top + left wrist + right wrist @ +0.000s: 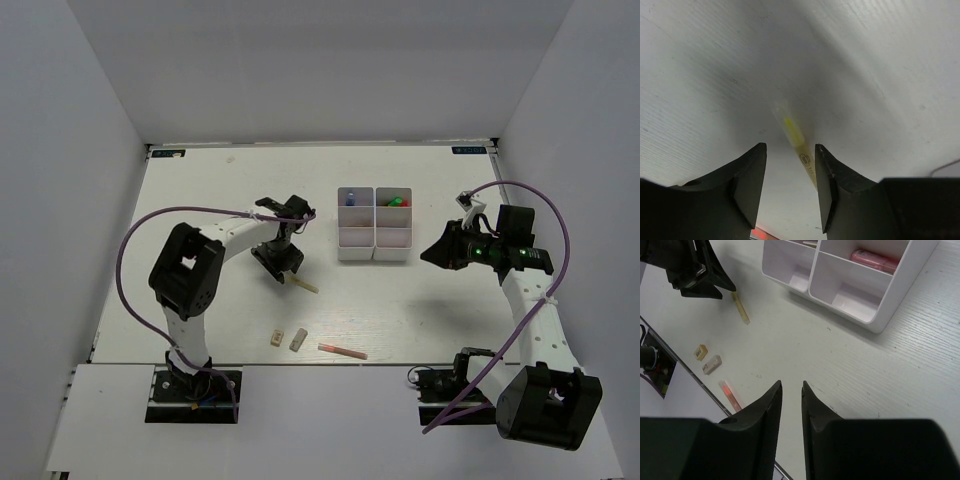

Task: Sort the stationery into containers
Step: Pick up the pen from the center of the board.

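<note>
I am hovering the left gripper (790,187), jaws spread and holding nothing, over the thin yellow pen (796,136) lying on the matte white table (200,190), left of the glossy white plastic containers (375,236). The slim round pen sits nearer one finger, so closing could be rolling it aside. The right gripper (791,405) is hanging nearly closed, empty.

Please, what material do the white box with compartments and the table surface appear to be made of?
The white box looks like moulded plastic: thin smooth walls, rounded corners, a slight sheen. The table looks like white-painted or laminated wood, since fine parallel grain lines run across its matte surface; which of the two cannot be told.
</note>
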Robot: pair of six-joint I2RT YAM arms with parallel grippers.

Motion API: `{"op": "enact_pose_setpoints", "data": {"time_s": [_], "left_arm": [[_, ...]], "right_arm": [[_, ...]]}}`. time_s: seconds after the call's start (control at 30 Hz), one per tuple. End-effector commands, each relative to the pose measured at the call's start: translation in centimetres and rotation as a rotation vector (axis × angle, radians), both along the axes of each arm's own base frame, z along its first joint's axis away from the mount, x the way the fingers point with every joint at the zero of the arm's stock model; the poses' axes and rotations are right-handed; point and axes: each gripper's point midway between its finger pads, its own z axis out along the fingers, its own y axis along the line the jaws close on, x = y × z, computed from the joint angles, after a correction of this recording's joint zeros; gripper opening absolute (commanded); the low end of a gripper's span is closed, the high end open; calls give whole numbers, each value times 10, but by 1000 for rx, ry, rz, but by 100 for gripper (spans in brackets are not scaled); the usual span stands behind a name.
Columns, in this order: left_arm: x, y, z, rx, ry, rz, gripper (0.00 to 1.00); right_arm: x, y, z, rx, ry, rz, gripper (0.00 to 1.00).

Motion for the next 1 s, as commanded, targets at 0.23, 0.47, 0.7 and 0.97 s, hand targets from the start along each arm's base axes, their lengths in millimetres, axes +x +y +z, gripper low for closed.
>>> {"op": "enact_pose_setpoints", "data": {"time_s": [0.23, 0.47, 0.7, 0.97], "left_arm": [[8, 9, -18, 50, 0, 225, 49], [2, 16, -32, 97, 34, 234, 33], [-9, 23, -45, 108, 38, 215, 2], [31, -9, 12, 39, -173, -247, 0]], "right_arm": [[3, -1, 14, -12, -44, -1, 26], [3, -1, 15, -13, -43, -2, 26], [3, -1, 17, -12, -51, -1, 26], [2, -1, 17, -11, -49, -1, 26]]}}
